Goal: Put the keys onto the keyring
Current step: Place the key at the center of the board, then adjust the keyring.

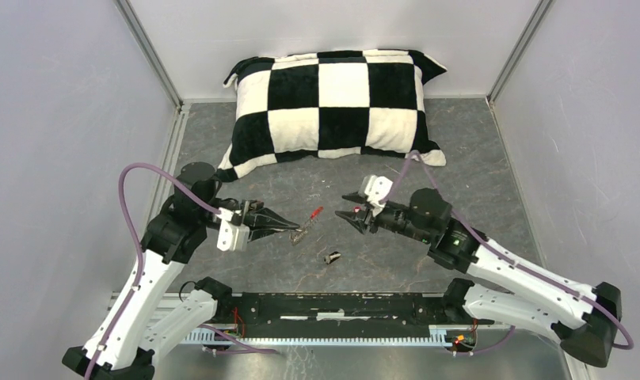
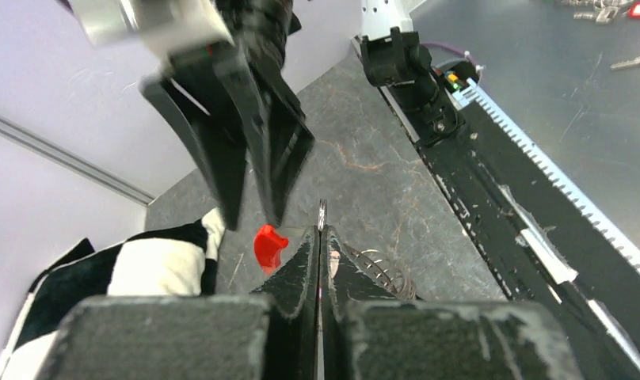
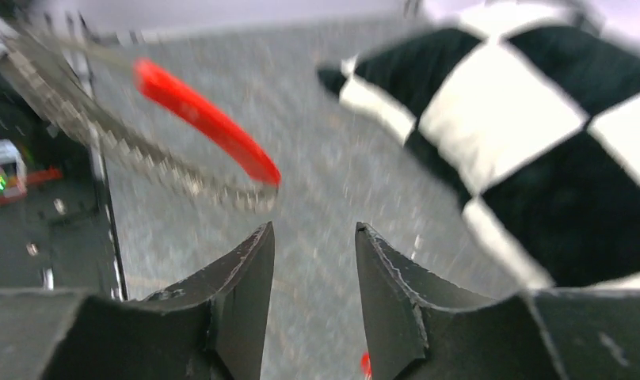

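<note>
Left end effector (image 1: 293, 229) clamped shut on the keyring (image 1: 301, 233), mid surface (image 1: 459, 158); right end effector (image 3: 313, 231) part-open just beside. Its wire looks light, springy, slippery: probably best pinched near the red section (image 3: 206, 119).

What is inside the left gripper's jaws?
The left gripper is shut on the keyring. The keyring's coil and red section stick out beyond the gripper's tip. The stretch of wire pinched inside the jaws is covered and cannot be seen.
</note>
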Action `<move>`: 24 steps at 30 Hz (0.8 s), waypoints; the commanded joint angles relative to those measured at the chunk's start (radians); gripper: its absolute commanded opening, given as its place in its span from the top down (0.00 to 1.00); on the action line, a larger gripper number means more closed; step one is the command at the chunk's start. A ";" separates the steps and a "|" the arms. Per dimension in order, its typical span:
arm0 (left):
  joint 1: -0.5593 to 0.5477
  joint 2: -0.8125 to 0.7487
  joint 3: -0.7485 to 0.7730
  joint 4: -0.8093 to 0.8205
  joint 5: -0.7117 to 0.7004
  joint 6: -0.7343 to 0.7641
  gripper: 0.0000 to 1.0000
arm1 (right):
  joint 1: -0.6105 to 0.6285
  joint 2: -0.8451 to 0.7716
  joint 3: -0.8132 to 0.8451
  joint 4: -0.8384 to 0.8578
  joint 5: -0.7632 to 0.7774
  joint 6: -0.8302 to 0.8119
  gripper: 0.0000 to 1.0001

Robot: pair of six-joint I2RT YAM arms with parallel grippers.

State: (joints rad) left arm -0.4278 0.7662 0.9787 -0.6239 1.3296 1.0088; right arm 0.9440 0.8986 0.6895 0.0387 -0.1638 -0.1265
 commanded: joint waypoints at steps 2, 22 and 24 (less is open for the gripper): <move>-0.006 -0.006 -0.009 0.239 0.016 -0.340 0.98 | 0.005 -0.033 0.125 0.163 -0.178 -0.055 0.50; -0.005 -0.022 -0.143 0.730 -0.084 -0.890 0.98 | 0.048 0.078 0.176 0.336 -0.370 0.044 0.59; -0.006 -0.026 -0.147 0.730 -0.081 -0.887 0.98 | 0.048 0.092 0.177 0.356 -0.378 0.062 0.60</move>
State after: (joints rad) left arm -0.4278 0.7597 0.8349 0.0368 1.2488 0.1844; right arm 0.9882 0.9668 0.8230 0.3202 -0.5087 -0.1112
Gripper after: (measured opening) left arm 0.022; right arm 0.407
